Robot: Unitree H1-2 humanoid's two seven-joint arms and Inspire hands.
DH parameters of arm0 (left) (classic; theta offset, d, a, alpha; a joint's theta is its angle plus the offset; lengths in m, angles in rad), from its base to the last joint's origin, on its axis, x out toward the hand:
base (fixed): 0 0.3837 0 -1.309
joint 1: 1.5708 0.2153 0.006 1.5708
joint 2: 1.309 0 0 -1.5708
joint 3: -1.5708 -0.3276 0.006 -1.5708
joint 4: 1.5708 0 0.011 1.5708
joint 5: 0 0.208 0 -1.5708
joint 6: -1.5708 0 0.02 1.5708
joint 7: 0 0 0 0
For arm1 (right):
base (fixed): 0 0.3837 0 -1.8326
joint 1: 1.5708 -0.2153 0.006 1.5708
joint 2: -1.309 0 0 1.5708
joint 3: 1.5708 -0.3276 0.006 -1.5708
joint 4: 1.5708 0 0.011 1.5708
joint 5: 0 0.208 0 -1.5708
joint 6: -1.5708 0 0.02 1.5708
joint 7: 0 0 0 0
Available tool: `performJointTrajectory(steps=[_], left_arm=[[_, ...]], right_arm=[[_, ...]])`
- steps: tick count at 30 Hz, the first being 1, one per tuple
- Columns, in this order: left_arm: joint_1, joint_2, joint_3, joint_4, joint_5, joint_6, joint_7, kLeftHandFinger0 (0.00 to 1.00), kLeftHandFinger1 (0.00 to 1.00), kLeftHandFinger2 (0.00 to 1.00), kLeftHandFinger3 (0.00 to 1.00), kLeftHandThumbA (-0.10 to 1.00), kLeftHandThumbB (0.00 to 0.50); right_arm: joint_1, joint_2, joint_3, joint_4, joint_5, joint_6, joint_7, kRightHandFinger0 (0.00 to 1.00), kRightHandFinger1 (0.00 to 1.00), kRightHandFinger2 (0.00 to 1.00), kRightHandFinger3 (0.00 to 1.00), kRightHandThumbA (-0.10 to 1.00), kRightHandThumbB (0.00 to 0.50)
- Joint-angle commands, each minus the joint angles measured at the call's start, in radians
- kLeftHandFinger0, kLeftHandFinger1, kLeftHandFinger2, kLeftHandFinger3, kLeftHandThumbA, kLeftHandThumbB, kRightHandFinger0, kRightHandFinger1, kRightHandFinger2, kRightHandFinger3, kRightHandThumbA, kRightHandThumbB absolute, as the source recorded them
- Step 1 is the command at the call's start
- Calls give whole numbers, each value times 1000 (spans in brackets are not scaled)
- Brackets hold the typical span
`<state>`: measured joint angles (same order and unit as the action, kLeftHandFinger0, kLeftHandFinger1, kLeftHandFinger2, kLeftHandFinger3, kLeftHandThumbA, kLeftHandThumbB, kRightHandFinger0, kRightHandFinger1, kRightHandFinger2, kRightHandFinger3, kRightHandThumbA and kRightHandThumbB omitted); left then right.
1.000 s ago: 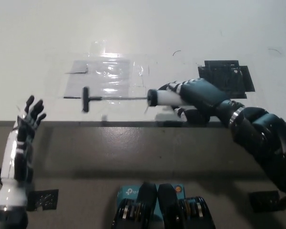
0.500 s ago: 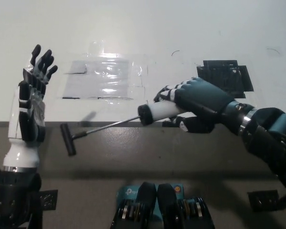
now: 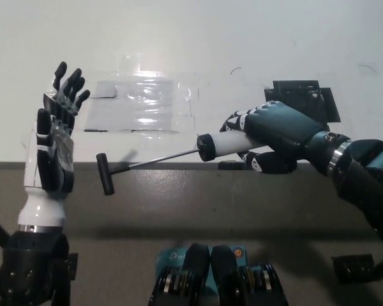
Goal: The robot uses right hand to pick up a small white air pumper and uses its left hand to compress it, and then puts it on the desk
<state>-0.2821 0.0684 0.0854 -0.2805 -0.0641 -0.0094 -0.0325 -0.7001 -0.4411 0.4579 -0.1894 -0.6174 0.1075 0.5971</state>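
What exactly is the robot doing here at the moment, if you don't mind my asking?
The black right hand is holding a small white air pump by its barrel at the desk's front edge. The rod is drawn out, and its black T-handle points toward the white left hand. That hand is raised and open beside the handle, not touching it. The pump has not yet been compressed.

My left hand [image 3: 53, 145] showed a white shell with black fingers and dark palm pads, on a black wrist. My right hand [image 3: 272, 135] was dark teal-black with white-flecked fingers, its arm ringed by a silver band.
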Motion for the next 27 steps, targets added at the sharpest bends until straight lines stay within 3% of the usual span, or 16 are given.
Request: performJointTrajectory(steps=[1, 3, 11, 19, 27], left_arm=[[4, -4, -8, -42, -10, 6, 0, 1000, 1000, 1000, 1000, 1000, 281], [8, -6, -16, -41, -14, 6, -4, 1000, 1000, 1000, 1000, 1000, 280], [19, -15, -40, -38, 3, 10, 2, 1000, 1000, 1000, 1000, 1000, 270], [26, -17, -56, -24, 28, -27, 0, 1000, 1000, 1000, 1000, 1000, 224], [18, -33, -67, -28, 42, -16, 9, 1000, 1000, 1000, 1000, 1000, 226]], right_arm=[[-58, -2, -36, -19, -20, 21, 13, 1, 410, 756, 621, -100, 155], [-61, -1, -37, -19, -22, 26, 19, 0, 382, 722, 551, -100, 147], [-68, 8, -41, -3, -24, 24, 17, 0, 384, 703, 535, -100, 142], [-70, 20, -45, 5, -26, 25, 19, 0, 365, 685, 514, -100, 140], [-71, 40, -46, 15, -42, 19, 7, 0, 380, 732, 598, -100, 151]])
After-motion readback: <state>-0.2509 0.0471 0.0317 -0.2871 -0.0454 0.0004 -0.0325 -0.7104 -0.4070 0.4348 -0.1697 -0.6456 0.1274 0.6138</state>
